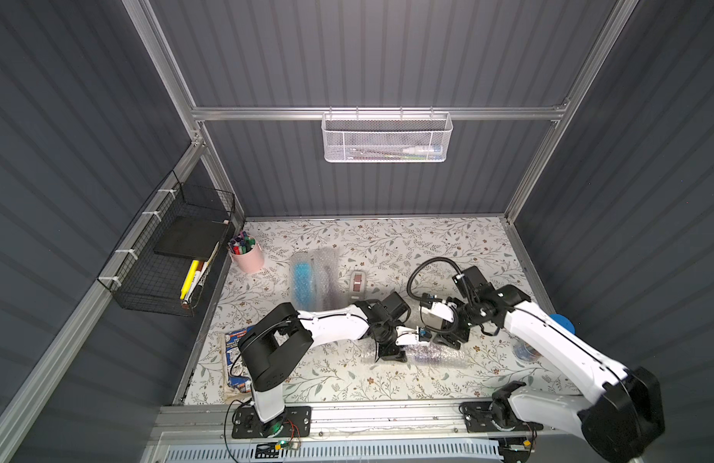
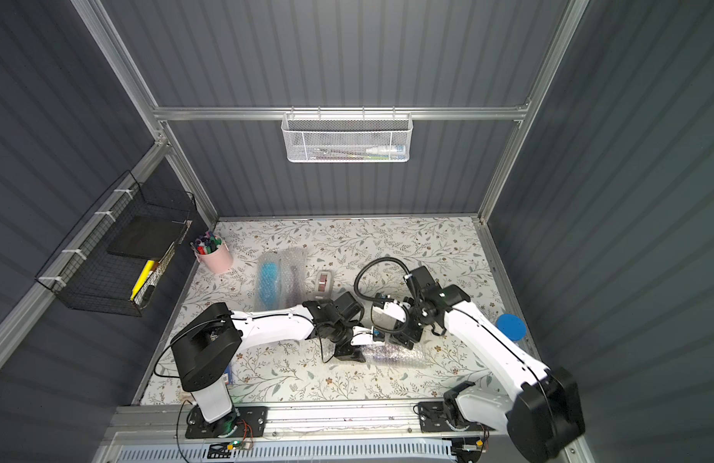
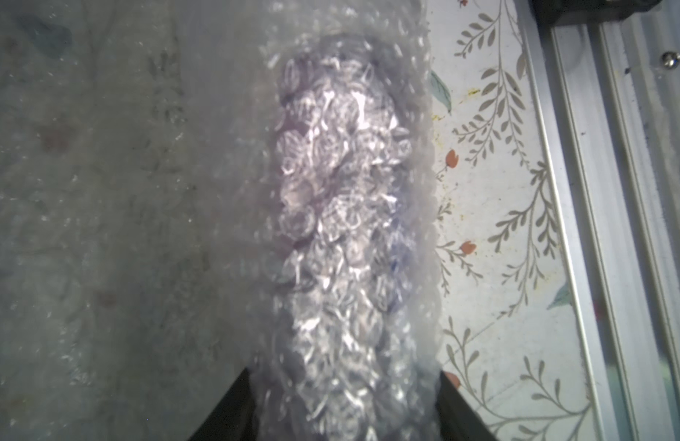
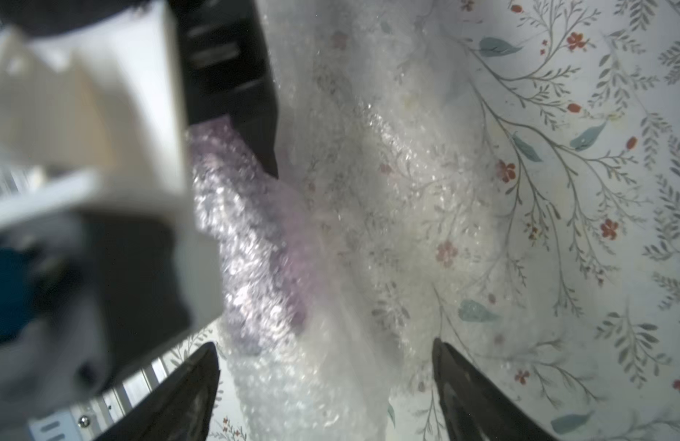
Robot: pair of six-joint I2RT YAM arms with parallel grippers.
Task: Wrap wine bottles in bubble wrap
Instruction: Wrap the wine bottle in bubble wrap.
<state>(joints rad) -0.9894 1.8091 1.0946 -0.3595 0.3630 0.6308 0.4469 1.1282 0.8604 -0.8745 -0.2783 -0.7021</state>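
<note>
The purple bottle (image 1: 431,354) lies on its side near the front of the counter (image 1: 387,240), about in the middle, between the two arms. It is rolled up in bubble wrap (image 4: 388,191). Its purple color shows through the bubbles in both wrist views. Some of the wrap is not rolled yet and lies flat on the counter beside the bottle.

The left gripper (image 3: 344,372) is at the left end of the roll. One black finger (image 3: 231,412) is on each side of the roll, and they press on the wrap, so it holds the wrapped bottle.

The right gripper (image 4: 325,343) is just behind the roll, close to the left gripper. Its fingers (image 4: 464,393) stand wide apart over the loose wrap and hold nothing.

Farther back and to the left, a blue bottle (image 1: 303,280) and another dark bottle (image 1: 327,288) lie side by side, both covered in bubble wrap. A tape holder (image 1: 357,282) sits just to their right. A pink cup (image 1: 247,256) full of pens stands in the back left corner. A round blue lid (image 1: 561,322) peeks out by the right edge, partly behind the right arm.
</note>
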